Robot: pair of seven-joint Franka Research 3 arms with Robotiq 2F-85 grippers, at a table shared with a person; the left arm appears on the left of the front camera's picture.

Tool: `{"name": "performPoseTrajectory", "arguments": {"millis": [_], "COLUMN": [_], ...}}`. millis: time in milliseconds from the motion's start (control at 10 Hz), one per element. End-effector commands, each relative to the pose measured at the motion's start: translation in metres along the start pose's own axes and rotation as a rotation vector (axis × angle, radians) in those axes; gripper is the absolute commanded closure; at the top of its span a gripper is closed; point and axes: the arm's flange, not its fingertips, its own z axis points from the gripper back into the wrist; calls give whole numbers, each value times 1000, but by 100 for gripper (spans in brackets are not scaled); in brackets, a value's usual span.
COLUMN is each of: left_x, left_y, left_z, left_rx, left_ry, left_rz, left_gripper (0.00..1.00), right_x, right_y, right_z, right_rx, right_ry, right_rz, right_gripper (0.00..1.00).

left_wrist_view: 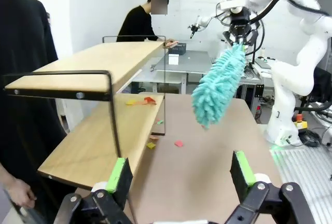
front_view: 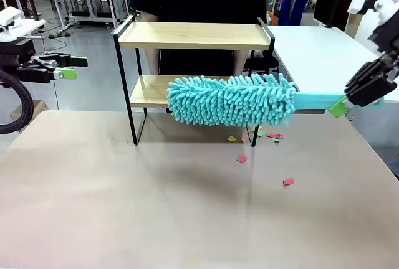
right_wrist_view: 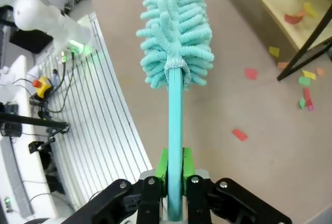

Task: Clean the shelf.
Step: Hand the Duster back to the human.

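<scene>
Bare tabletop (front_view: pixel 156 207) up front, paper scraps (front_view: pixel 242 158) strewn near the shelf (front_view: pixel 193 35) at the far edge, more scraps on its lower board (left_wrist_view: pixel 140 101). Right pincer (right_wrist_view: pixel 174 169) clamped on the teal handle of the duster (front_view: pixel 234 99), fluffy head held level in front of the lower tier, above the tabletop. Left pincer (left_wrist_view: pixel 181 175) spread wide with nothing between the pads, off at the left side, well apart from the shelf.

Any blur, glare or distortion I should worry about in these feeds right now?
Front view: sharp, even light, soft shadow on the table under the duster. Left wrist view: wide-angle bend, the shelf looks stretched. Right wrist view: duster handle crisp, no glare.
</scene>
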Motion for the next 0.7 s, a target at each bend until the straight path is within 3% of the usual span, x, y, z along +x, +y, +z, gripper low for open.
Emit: {"name": "performPoseTrajectory", "arguments": {"millis": [0,300,600], "left_x": [5,-5,-13], "left_y": [-38,-66,-82], "left_z": [-9,-8,6], "left_rx": [22,11,32], "left_ry": [10,44,31], "left_rz": [48,114,171], "left_gripper": [0,0,0], "right_x": [-7,-11,-14], "right_y": [-7,-1,5], "right_z": [-11,-26,-43], "right_rx": [73,87,88], "right_ry": [-160,-220,-191], "right_rz": [127,252,329], "right_gripper": [87,87,87]}}
